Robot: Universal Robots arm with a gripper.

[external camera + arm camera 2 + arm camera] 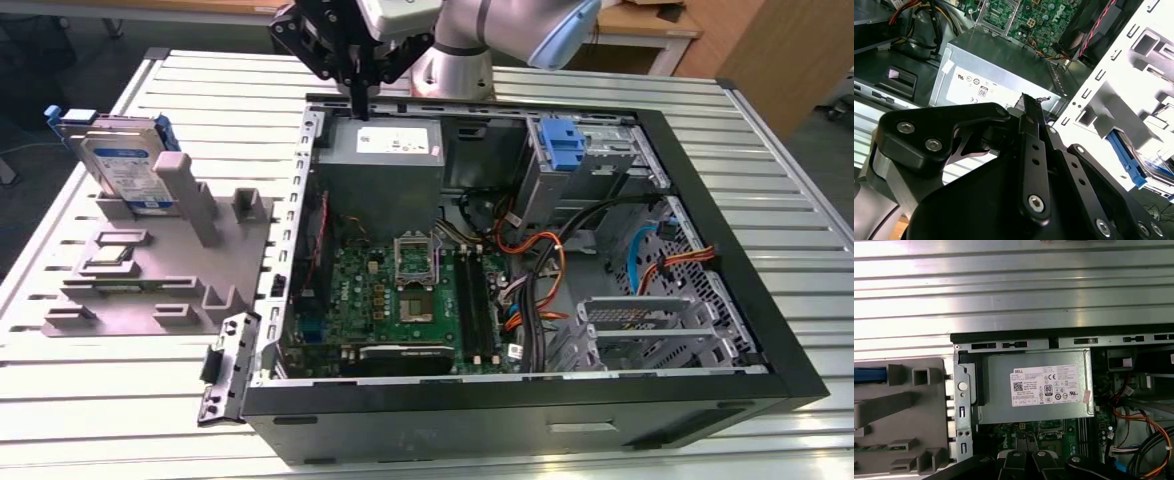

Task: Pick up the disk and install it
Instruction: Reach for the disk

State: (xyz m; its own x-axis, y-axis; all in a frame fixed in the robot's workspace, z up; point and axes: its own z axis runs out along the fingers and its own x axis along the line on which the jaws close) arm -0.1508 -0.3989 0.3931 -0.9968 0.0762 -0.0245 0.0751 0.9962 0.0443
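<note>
One disk (pixel 127 165) stood on edge in a grey stand (pixel 200 250) near the table's (pixel 174 75) far corner at the exterior view's left, well apart from the gripper (pixel 360 108). It was a flat silver-grey slab that leaned slightly back. A white-and-blue label faced the camera, and blue rails showed along its upper sides. A grey post of the stand rose just in front of it and covered part of the label.

The stand lay just beside the case's (pixel 534 400) wall, with bare slats between it and the table's edge at the exterior view's left. More bare slats ran along the table's far edge behind the disk.

The gripper hung over the case's far rim, above the power supply (pixel 387 145), which filled that corner of the case. Its fingers were clenched together around nothing, and in the second wrist view they (pixel 1026 102) pointed at the supply's (pixel 994 75) labelled face.

The case lay open on its side. The board (pixel 400 290) sat in the middle and orange and black cables (pixel 534 250) crossed beside it. A metal cage (pixel 641 325) stood open near the case's near corner at the exterior view's right. An upright blue latch (pixel 563 140) stood by the far rim.
</note>
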